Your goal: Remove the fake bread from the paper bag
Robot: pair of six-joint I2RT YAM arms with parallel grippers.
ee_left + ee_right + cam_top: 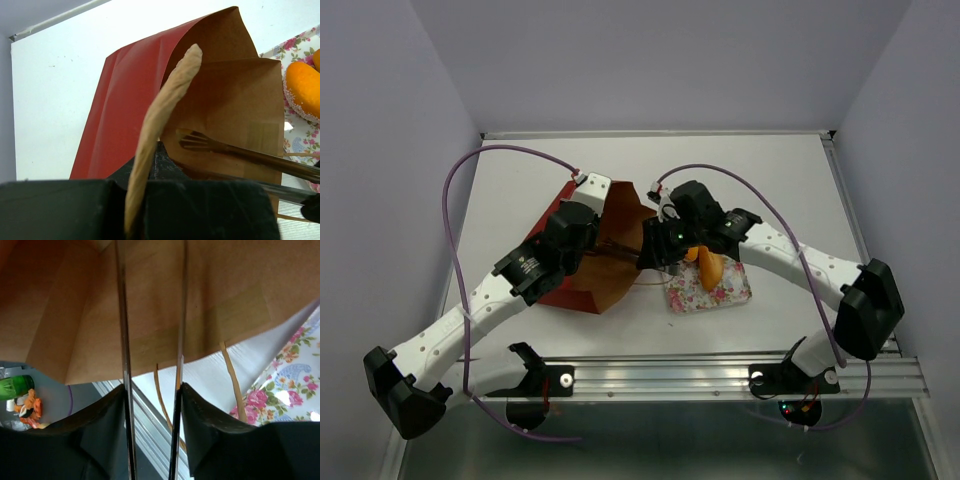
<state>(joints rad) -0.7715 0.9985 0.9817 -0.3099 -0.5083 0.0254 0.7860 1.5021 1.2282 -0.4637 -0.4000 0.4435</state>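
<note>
The red-brown paper bag (582, 283) lies on its side, mouth toward the floral tray (725, 292). My left gripper (582, 235) is shut on one of the bag's cord handles and holds the mouth open. My right gripper (665, 250) holds metal tongs (122, 340), whose forked tip (197, 141) reaches inside the bag (150, 300). One orange bread loaf (708, 268) lies on the tray, also in the left wrist view (302, 90). The edge of a second piece (317, 57) shows beside it. Any bread inside the bag is hidden.
The bag's other cord handle hangs over the table by the tray (295, 385). An aluminium rail (720, 375) runs along the near edge. Purple cables (455, 190) loop over both sides. White walls close in the table.
</note>
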